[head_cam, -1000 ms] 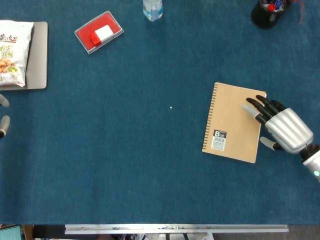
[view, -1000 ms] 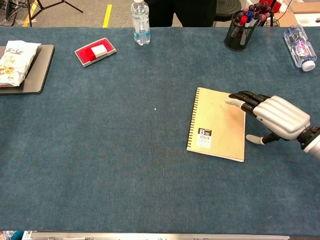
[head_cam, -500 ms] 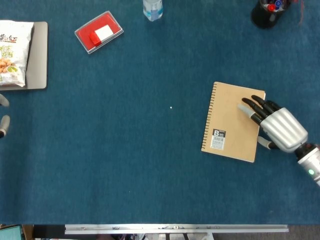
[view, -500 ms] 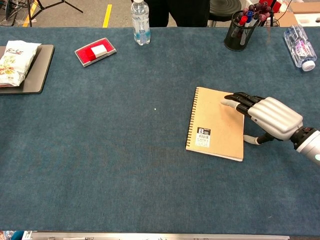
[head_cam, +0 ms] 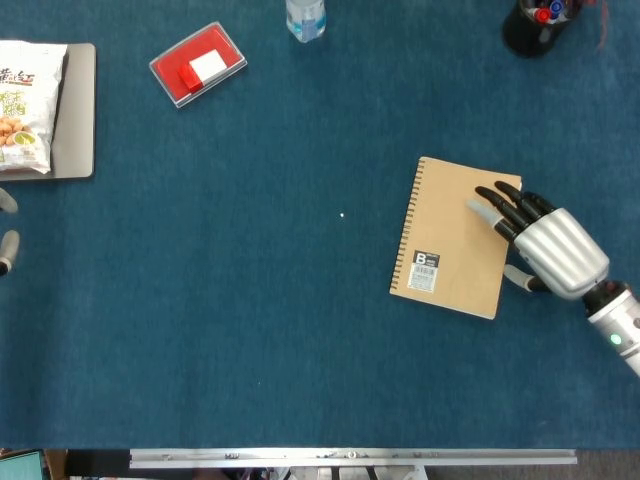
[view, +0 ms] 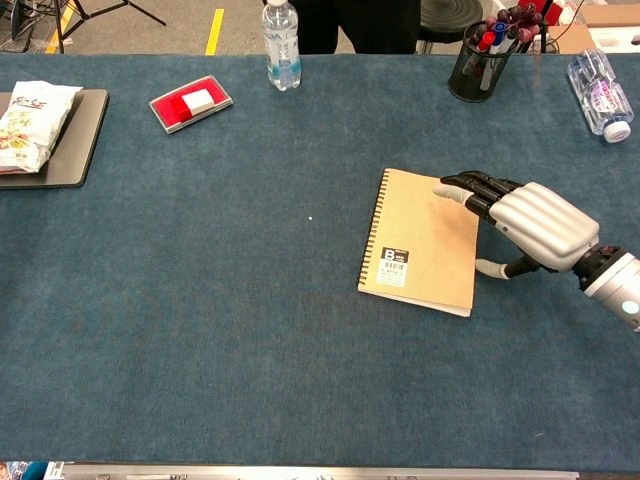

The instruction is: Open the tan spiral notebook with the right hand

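One notebook (head_cam: pixel 455 237), tan, closed, flat on the blue table (head_cam: pixel 300 330), right of centre, spiral edge to the left. Right hand (head_cam: pixel 545 245) sits at its right edge: fingers (view: pixel 470 190) stretched over the upper right corner of the cover, thumb beside the edge, gripping nothing. Left hand (head_cam: pixel 6 235) barely in frame at far left, can't tell its state. Two water bottles (view: pixel 281 32), one pen cup (view: pixel 480 55), one red box (head_cam: pixel 197 65), one snack bag (head_cam: pixel 25 105), one grey tray (head_cam: pixel 78 120).
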Controlling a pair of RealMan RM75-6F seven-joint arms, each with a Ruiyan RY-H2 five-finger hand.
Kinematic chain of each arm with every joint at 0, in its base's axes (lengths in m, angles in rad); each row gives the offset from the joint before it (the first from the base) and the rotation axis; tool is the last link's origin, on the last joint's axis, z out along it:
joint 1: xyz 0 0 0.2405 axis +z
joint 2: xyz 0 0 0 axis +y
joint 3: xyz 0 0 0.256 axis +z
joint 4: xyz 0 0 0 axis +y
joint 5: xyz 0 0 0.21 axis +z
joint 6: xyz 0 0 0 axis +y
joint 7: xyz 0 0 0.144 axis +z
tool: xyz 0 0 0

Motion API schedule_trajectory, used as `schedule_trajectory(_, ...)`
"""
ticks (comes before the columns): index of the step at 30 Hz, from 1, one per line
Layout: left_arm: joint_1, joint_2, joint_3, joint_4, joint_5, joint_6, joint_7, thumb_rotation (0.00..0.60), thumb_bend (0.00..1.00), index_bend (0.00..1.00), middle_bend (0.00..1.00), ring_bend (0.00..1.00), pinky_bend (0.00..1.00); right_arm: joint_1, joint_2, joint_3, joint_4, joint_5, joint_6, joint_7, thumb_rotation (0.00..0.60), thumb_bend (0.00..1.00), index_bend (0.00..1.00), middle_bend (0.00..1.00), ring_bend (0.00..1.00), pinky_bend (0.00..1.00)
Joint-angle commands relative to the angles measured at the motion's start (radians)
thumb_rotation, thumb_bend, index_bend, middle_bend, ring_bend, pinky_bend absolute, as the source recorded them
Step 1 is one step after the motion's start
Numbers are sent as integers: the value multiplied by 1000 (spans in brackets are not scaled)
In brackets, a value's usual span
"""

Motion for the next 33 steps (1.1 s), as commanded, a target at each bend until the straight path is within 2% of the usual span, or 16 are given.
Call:
schedule_trajectory(1,0,0,0,-1,0,0,1,600,256,488,477,437,605,1,0,0,-2,0,3,1,600,202,63,65,35,229)
schedule_trajectory(15,0,-1,0,-1,2,1,2,600,256,488,477,437,605,6,-19,20,12,11,37,15,600,207,63,82,35,229)
schedule_trajectory(24,-1,-1,0,-2,2,0,3,600,255,488,477,437,605,6,-42,28,34,18,55,31,600,304,146,111,35,229)
schedule_trajectory(33,0,0,0,-2,3,2,2,600,256,488,478,438,605,5,-65,27,58,26,53,45,600,353,148,113,35,229)
